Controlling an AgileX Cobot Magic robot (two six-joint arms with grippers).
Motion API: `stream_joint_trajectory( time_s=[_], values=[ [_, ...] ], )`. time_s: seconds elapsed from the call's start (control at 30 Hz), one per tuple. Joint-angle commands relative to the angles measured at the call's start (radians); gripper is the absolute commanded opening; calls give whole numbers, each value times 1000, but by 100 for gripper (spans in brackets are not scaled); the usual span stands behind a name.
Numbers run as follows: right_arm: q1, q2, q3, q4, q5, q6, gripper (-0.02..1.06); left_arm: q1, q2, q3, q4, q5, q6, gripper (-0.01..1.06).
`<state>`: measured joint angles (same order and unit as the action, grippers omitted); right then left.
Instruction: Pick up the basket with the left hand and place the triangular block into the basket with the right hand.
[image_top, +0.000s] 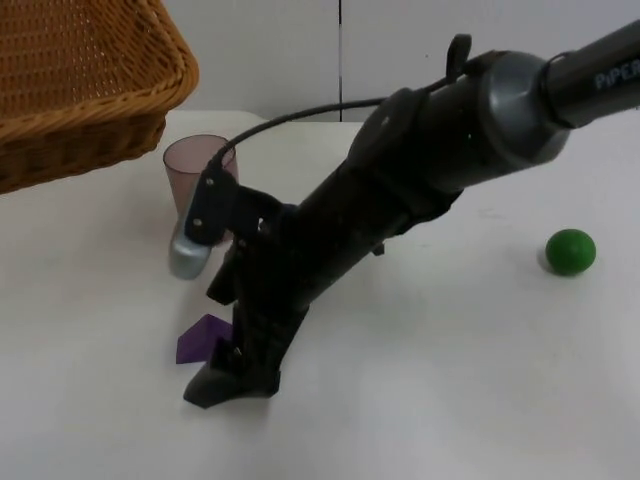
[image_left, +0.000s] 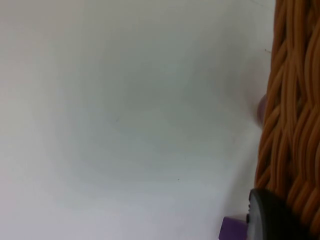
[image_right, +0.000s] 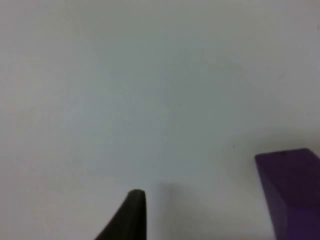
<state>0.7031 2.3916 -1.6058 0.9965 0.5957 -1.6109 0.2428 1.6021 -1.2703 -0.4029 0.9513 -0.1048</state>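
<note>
The woven wicker basket (image_top: 70, 80) hangs raised over the table's far left. In the left wrist view its rim (image_left: 292, 115) sits against a black fingertip (image_left: 270, 217), so my left gripper is shut on the basket. The purple triangular block (image_top: 203, 338) lies flat on the white table, and it is also seen as the block (image_left: 231, 230) and the block (image_right: 292, 192). My right gripper (image_top: 232, 385) is down at the table just right of the block, open. One fingertip (image_right: 131, 215) stands a short way from the block without touching it.
A translucent pink cup (image_top: 198, 165) stands behind the right arm near the basket. A small silver-grey rounded part of the right arm shows in front of the cup. A green ball (image_top: 570, 251) rests at the far right.
</note>
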Motion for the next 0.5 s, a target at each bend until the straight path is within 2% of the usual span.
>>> stream_joint_trajectory(
  time_s=[0.0,0.3,0.47],
  values=[
    [4,12,-8,-8,1,2,105,3,-17,-3,-18,-15,-8,0],
    [7,22,-8,-4,-10,0,105,3,-17,-3,-18,-15,-8,0],
    [9,36,-8,3,-6,0,97,3,-17,-3,-18,-15,-8,0]
  ],
)
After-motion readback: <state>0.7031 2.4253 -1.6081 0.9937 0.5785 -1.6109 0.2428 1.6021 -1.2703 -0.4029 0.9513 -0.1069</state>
